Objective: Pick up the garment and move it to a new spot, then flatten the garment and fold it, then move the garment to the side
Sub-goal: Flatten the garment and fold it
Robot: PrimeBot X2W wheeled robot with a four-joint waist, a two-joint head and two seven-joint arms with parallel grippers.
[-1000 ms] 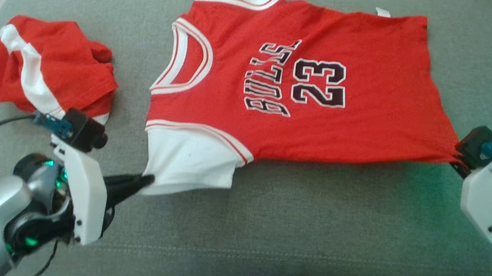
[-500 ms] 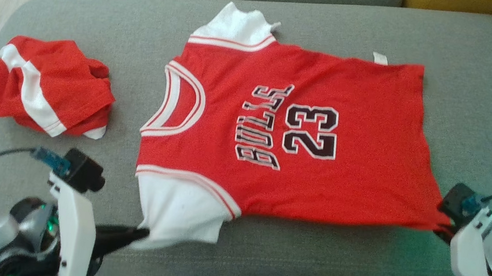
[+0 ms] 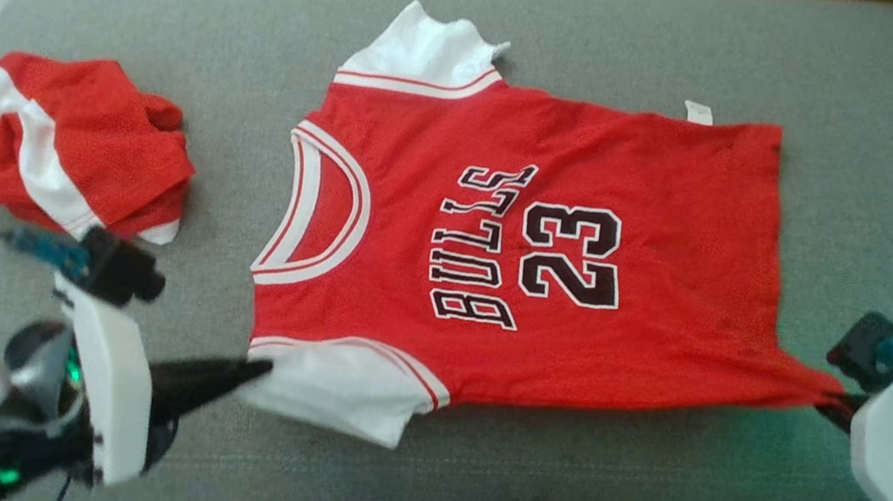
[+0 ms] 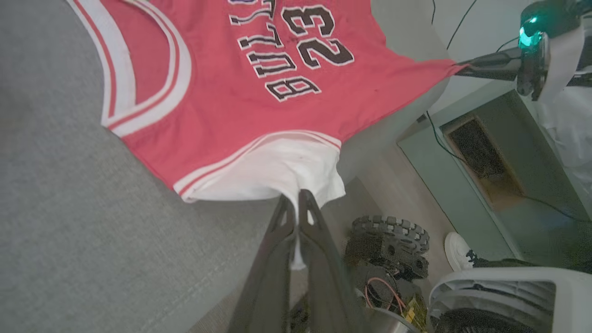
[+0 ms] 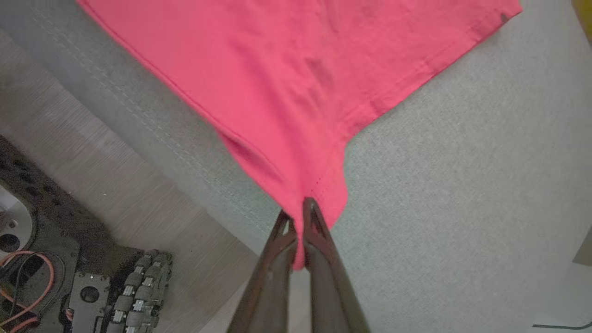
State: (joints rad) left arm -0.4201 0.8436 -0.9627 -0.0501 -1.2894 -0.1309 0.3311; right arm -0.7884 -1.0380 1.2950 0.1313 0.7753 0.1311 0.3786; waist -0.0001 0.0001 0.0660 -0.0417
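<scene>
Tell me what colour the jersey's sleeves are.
Jersey sleeves: white, edged with red stripes; clearest in head view.

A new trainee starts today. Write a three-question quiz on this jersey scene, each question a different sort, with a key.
1. Multiple choice: which part of the jersey does the left gripper pinch? A) the neckline B) the white sleeve C) the hem corner
2. True or false: the right gripper is open and clear of the jersey.
3. Fill in: the crumpled red and white garment lies beyond the jersey's ____ end (collar or hem).

Key: 1 B. 2 False: it is shut on a hem corner. 3 collar.
</scene>
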